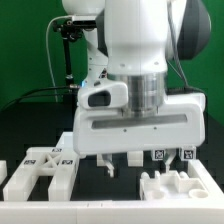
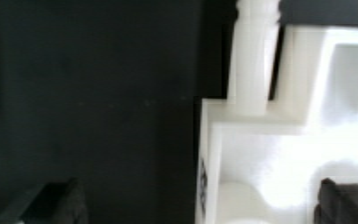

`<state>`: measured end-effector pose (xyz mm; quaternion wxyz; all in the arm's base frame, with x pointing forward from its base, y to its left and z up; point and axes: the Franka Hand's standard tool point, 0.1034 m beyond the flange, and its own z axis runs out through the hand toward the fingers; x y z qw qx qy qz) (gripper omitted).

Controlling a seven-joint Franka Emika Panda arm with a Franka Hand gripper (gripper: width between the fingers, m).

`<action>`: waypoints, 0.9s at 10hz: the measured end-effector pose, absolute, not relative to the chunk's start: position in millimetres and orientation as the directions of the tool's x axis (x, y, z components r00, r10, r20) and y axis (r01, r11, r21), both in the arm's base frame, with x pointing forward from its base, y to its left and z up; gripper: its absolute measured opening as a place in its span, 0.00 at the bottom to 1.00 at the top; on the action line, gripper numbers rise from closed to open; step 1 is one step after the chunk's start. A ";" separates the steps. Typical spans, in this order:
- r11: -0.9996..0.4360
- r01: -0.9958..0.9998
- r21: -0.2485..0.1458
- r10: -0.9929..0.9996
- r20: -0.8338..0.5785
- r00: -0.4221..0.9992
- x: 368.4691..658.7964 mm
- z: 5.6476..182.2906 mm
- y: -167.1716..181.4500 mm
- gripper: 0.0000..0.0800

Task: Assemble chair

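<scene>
My gripper (image 1: 120,163) hangs low over the black table with its two dark fingers wide open and nothing gripped. In the wrist view the gripper (image 2: 197,205) shows its dark fingertips (image 2: 51,205) far apart. A blurred white chair part (image 2: 282,140) lies under one side of the gap. A narrow white bar (image 2: 256,50) of that part runs away from the fingers. In the exterior view a slotted white chair panel (image 1: 35,172) lies at the exterior view's left. A blocky white chair part (image 1: 178,187) sits at the right, with tagged white pieces (image 1: 160,155) behind it.
The big white arm body (image 1: 140,60) fills the middle of the exterior view and hides the table behind it. A white ledge (image 1: 110,212) runs along the front edge. A black stand with cables (image 1: 66,50) rises at the back left before a green wall.
</scene>
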<state>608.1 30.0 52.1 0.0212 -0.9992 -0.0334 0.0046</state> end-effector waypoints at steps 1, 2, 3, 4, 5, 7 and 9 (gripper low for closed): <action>-0.996 0.070 -0.048 0.073 -0.057 0.996 601.6 64.5 31.9 0.81; -0.998 0.049 -0.049 0.052 -0.054 0.997 605.0 67.4 35.2 0.81; -0.997 0.053 -0.053 0.059 -0.107 0.992 598.2 64.3 35.3 0.81; -0.997 0.053 -0.062 0.065 -0.211 0.975 592.1 64.9 36.5 0.81; -0.996 0.054 -0.066 0.068 -0.236 0.969 597.8 64.6 37.6 0.81; -0.995 0.063 -0.082 0.091 -0.412 0.907 566.1 63.6 43.8 0.81; -0.994 0.064 -0.091 0.102 -0.522 0.847 538.9 59.7 44.5 0.81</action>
